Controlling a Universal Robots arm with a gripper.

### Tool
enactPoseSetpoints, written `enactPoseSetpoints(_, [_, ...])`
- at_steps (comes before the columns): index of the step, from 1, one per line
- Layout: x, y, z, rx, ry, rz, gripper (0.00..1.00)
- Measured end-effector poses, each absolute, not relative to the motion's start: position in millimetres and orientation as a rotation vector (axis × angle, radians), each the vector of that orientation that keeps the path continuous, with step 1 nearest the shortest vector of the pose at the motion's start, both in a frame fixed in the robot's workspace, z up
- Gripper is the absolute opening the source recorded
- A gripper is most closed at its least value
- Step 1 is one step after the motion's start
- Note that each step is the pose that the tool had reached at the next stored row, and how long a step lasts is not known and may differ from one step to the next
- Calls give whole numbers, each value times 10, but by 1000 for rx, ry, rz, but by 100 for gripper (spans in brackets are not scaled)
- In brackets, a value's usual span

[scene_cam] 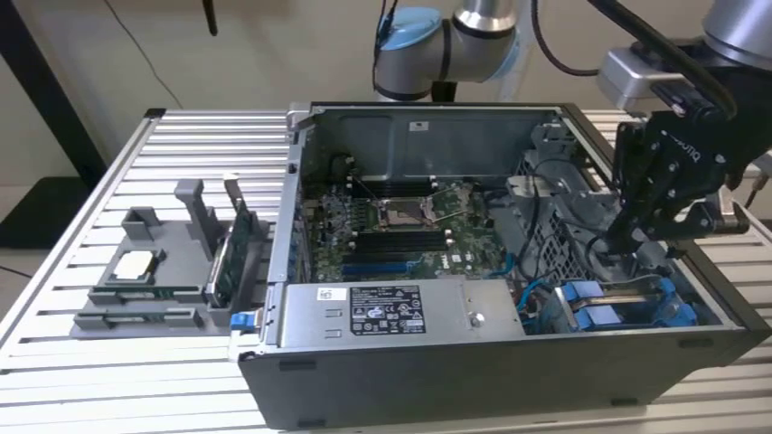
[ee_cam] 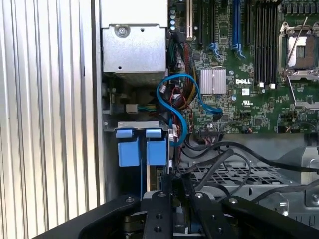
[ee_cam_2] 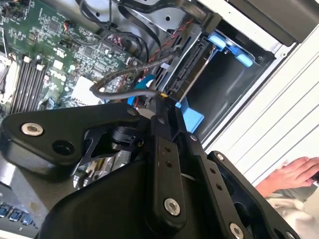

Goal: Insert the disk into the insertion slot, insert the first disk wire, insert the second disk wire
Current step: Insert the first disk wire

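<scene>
My fingers (ee_cam_2: 163, 144), narrow at a looped black wire (ee_cam_2: 124, 92), hang above the blue-framed silver-grey disk (scene_cam: 594, 313) seated lower right in the exterior view; pushed askew, that wire could kink.

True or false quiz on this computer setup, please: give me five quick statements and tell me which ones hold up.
1. The computer case stands open on a slatted metal table. True.
2. The claw hangs outside the case. False: it reaches down inside, at the exterior view's right, close to the blue carriers.
3. A blue cable loops beside the motherboard. True.
4. A cooler covers the processor socket. False: the socket is bare.
5. A person's hand shows beyond the case in the second wrist view. True.
</scene>
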State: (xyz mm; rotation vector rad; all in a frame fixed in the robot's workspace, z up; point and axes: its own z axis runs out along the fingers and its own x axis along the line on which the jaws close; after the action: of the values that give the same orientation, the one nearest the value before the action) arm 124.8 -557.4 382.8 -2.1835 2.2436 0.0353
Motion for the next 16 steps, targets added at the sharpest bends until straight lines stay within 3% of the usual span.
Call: enactPoseSetpoints(16, [1263,-5737,3774,-2180,2247,36,19])
